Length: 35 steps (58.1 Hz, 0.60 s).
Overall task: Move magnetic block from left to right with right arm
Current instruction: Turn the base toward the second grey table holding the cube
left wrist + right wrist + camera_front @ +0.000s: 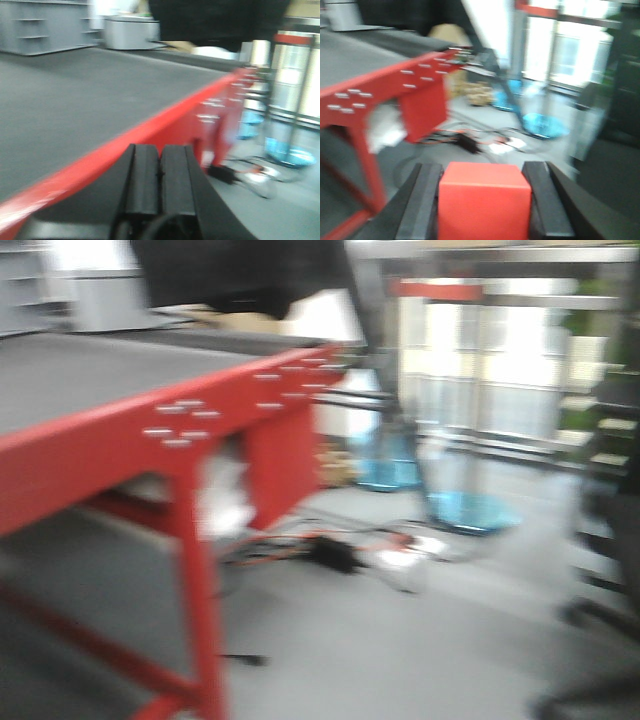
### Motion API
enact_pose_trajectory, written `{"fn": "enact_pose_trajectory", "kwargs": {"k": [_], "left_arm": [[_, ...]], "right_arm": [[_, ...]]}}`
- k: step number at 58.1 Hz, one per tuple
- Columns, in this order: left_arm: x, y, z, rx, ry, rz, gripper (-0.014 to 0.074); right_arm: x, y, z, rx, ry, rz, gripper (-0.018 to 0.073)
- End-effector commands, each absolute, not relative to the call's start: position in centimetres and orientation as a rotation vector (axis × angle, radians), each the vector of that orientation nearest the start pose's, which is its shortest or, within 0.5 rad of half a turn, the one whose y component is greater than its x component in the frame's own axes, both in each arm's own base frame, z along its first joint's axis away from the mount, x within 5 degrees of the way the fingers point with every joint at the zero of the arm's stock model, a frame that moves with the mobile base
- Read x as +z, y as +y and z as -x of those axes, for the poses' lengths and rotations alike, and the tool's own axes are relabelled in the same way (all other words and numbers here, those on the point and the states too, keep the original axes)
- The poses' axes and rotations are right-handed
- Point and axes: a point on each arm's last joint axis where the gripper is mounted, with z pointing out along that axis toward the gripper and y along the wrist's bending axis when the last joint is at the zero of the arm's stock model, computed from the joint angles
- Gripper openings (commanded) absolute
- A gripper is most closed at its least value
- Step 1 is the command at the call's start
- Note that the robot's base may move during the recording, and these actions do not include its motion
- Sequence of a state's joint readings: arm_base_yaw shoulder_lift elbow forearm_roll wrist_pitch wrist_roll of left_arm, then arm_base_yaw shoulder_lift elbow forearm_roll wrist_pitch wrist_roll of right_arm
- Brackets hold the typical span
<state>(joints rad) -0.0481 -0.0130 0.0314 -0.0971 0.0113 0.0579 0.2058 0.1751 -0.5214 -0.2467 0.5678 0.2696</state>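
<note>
My right end effector (pixel 483 172) is pinching the block (pixel 484 205): the red cube sits between my two dark fingers (pixel 422 200), one on each side face, its top face and front edge clear of them. In the right wrist view the block is lifted off any surface. Past it I see the floor (pixel 530 165), some cables (pixel 470 142) and the red edge and corner of the table (pixel 385 75) off to one side. I cannot tell what lies right under the block.

My left end effector (pixel 160 150) is pressed together with nothing in it, hanging just outside the table's red edge, the grey top stretching beyond it.

All three views are smeared, so fine detail is lost.

I judge this to be the carry step: the pick is done and the block has not yet been set down. The next move calls for bringing the block over the grey top toward the table's right side, away from the edge and corner. Then I should lower it until its bottom face rests flat, and only then spread my fingers. With the view this blurred, I should slow down before the descent.
</note>
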Motion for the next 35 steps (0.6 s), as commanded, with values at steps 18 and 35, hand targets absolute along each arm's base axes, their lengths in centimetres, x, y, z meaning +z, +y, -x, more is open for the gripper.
{"fn": "enact_pose_trajectory", "kwargs": {"k": [18, 35], "left_arm": [[20.79, -0.20, -5.54, -0.075, 1.423, 0.007, -0.0126], [20.79, -0.20, -5.54, -0.075, 1.423, 0.007, -0.0126]], "right_arm": [[33.95, -0.32, -3.93, 0.080, 1.596, 0.046, 0.0198], [33.95, -0.32, -3.93, 0.080, 1.596, 0.046, 0.0198]]}}
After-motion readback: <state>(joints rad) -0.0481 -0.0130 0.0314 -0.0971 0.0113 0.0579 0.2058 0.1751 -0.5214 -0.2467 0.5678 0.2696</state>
